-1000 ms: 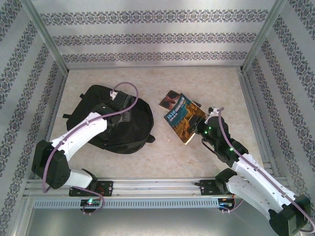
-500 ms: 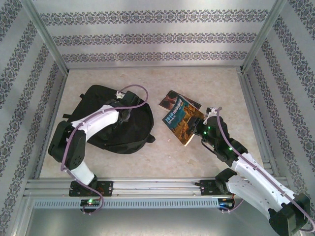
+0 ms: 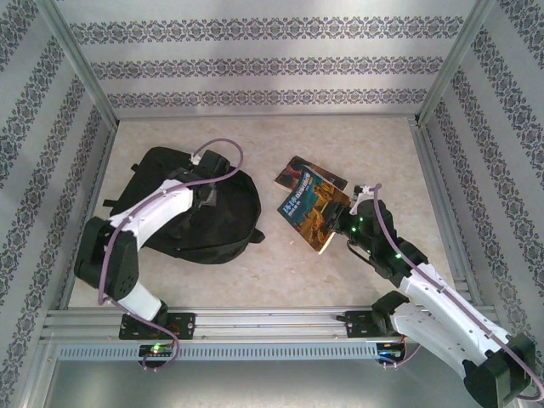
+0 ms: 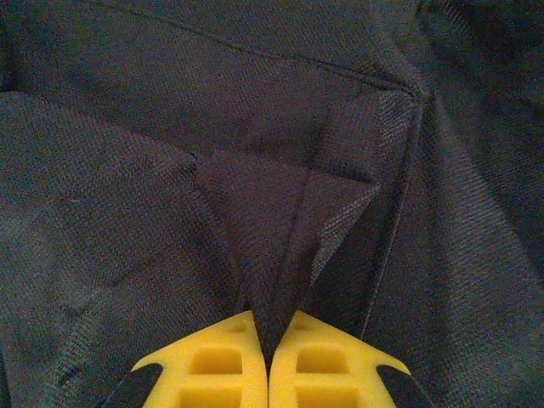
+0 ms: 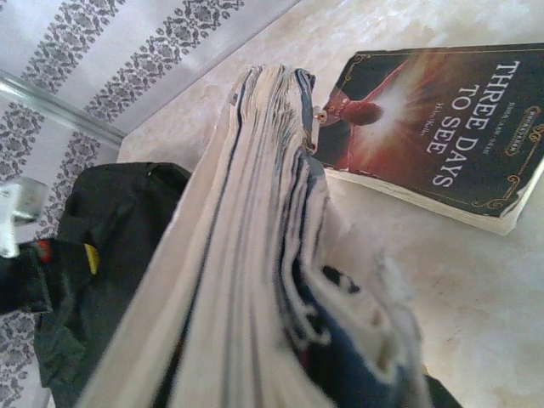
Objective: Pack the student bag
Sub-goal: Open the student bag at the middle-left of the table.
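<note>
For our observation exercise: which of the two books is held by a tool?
The blue-covered book, pinched in the right tool and tilted up; the dark red book, Three Days to See, lies flat.

White arm links (image 3: 157,212), black joints (image 3: 106,259), mauve cables (image 3: 225,142), green lights (image 3: 363,223); yellow jaws.

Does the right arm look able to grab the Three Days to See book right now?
Probably not yet. The right pincer is shut on the blue-covered book, holding it on edge. The Three Days to See book lies flat close by with nothing on it, so the obstacle is the full pincer, not reach.
</note>
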Robot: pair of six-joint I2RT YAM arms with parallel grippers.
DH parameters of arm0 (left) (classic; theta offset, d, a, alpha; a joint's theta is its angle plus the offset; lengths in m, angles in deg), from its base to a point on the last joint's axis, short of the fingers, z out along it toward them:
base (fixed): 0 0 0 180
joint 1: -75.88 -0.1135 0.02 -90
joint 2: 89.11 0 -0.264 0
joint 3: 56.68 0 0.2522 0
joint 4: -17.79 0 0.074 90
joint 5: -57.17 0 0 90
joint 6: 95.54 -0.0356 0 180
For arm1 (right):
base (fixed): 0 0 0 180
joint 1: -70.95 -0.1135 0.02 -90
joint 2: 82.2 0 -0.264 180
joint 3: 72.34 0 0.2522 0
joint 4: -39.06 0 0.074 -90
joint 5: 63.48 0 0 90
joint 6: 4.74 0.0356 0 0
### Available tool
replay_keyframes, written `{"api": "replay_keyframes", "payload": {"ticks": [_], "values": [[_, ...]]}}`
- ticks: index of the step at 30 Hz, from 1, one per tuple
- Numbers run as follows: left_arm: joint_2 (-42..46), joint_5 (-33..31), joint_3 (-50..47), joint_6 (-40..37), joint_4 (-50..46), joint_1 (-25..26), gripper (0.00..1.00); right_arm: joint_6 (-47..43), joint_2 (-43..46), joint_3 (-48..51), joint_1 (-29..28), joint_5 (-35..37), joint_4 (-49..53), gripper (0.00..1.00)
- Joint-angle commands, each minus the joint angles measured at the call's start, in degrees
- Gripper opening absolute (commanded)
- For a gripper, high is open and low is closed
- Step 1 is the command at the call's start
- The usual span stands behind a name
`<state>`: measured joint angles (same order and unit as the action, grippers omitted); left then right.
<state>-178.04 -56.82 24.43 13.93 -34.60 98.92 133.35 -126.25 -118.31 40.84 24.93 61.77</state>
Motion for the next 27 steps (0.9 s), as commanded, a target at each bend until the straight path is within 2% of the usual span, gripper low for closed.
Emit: {"api": "replay_keyframes", "payload": {"ticks": [1,6,12,17,19,27], "values": [[7.13,2.15,4.72,0.09,-4.39,-0.72,0.0,-1.87,-1.34,-4.86,0.31,-4.42,-3.29,0.0],[13.43,6.6,7.19,0.5,-6.63,-1.22,0.0,-2.31,-4.97,-9.35,0.49,-9.37,-1.91,0.0],[18.32,18.16,7.45,1.52,-5.52,-1.89,0.0,0.45,-6.11,-12.16,2.6,-14.92,-0.16,0.0],[19.43,25.37,7.22,-0.42,-4.2,-2.1,0.0,3.73,-3.28,-11.89,4.98,-16.63,0.73,0.0],[19.92,29.28,6.56,-1.91,-2.66,-2.36,0.0,5.91,-3.06,-12.01,6.31,-20.03,0.4,0.0],[18.39,37.27,3.8,-2.52,2.66,-2.79,0.0,14.48,-5.17,-13.56,9.28,-32.97,0.78,0.0]]}}
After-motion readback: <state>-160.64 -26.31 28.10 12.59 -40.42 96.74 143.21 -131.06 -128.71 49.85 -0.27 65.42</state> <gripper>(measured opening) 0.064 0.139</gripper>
